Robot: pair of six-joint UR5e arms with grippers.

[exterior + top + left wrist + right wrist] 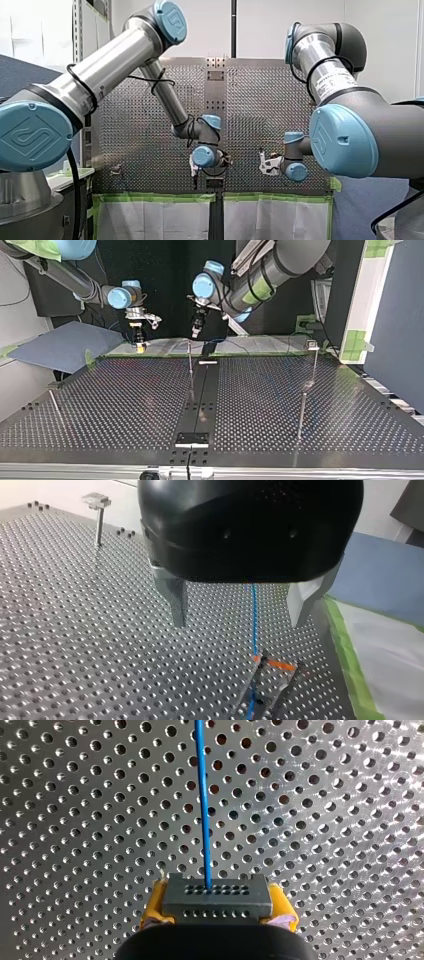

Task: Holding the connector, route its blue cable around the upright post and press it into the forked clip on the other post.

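Observation:
In the right wrist view my right gripper [218,907] is shut on a grey connector block [217,897], held between yellow pads [154,904]. A thin blue cable [202,810] runs straight out of the connector over the perforated plate. My left gripper [240,625] hangs open above the plate, and the blue cable [254,622] passes between its metal fingers [177,602] without touching them. Below it stands a dark forked piece with orange marks [274,664], where the cable crosses. In the top view my right gripper [139,340] and left gripper [196,330] hover at the far edge.
A thin upright post [190,357] stands near the far middle of the table, a taller post with a flat head [313,346] at the top view's right, and a short one [52,397] at its left. Green tape [350,655] edges the plate.

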